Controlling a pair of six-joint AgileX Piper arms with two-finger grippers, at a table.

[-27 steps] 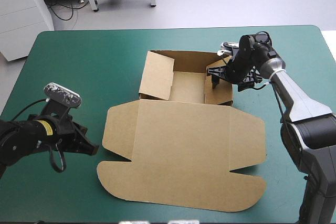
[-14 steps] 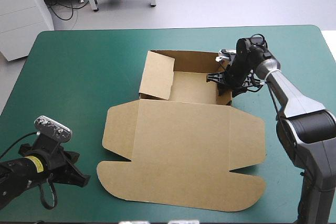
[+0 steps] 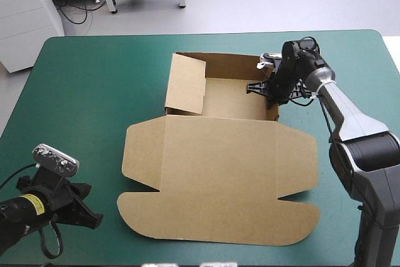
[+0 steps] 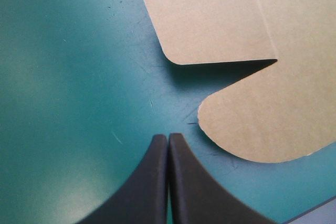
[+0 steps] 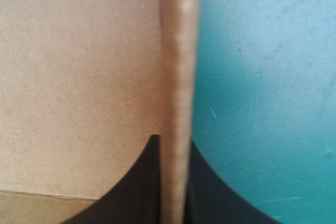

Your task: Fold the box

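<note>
The brown box [image 3: 219, 173] lies mid-table, its lid flat toward the near edge and a shallow tray [image 3: 231, 98] at the far side. My right gripper [image 3: 270, 89] stands at the tray's right wall [image 5: 179, 66], shut on that upright board, one black finger on each side [image 5: 176, 148]. The tray's left wall flap [image 3: 186, 85] leans inward. My left gripper [image 3: 95, 220] hangs low near the table's near-left corner, shut on nothing [image 4: 168, 139]. It hovers above the teal-green cover just short of the lid's rounded corner flap [image 4: 262, 124].
The table's near edge [image 4: 315, 214] runs close beside my left gripper. Bare teal-green cover [image 3: 87, 92] spreads left of the box, and a narrower strip [image 3: 350, 73] lies right of the tray.
My right gripper has shut on the tray's right wall, which now stands straighter. My left arm has drawn back toward the near-left corner, still shut.
</note>
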